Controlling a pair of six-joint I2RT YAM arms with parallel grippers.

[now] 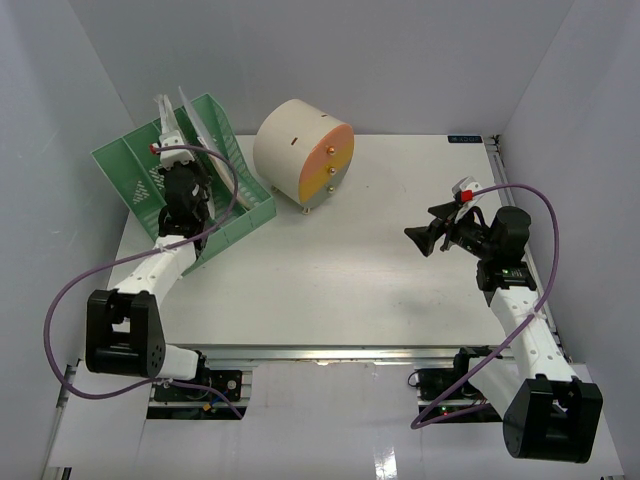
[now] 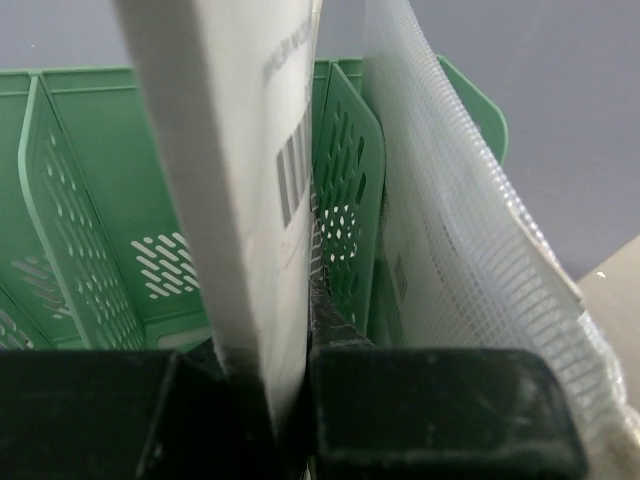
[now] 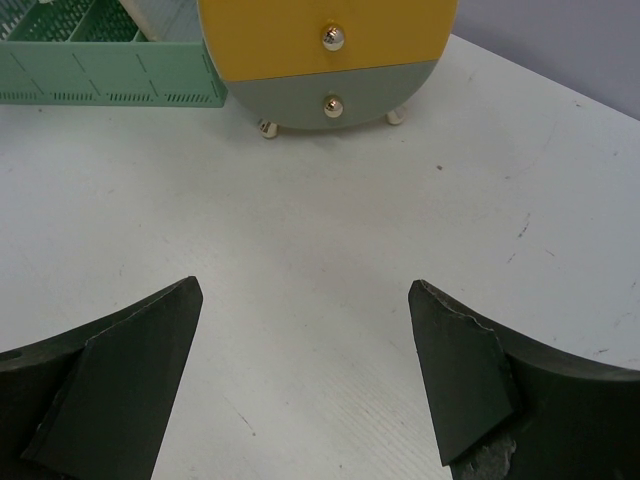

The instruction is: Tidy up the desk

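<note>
The white desk (image 1: 330, 260) fills the top view and also shows in the right wrist view (image 3: 300, 200). My left gripper (image 1: 172, 158) is at the green slotted file rack (image 1: 180, 185) at the back left. It is shut on a flat white item with a barcode (image 2: 230, 150), held upright over a slot of the rack (image 2: 100, 200). A translucent mesh pouch (image 2: 450, 230) stands in the slot to the right of it. My right gripper (image 1: 425, 238) hovers over the right part of the desk, open and empty (image 3: 303, 288).
A cream drum-shaped drawer unit (image 1: 305, 150) with an orange-yellow face stands at the back centre, right of the rack; its knobs face my right gripper (image 3: 330, 50). The rack's edge shows in the right wrist view (image 3: 110, 80). Grey walls enclose the desk.
</note>
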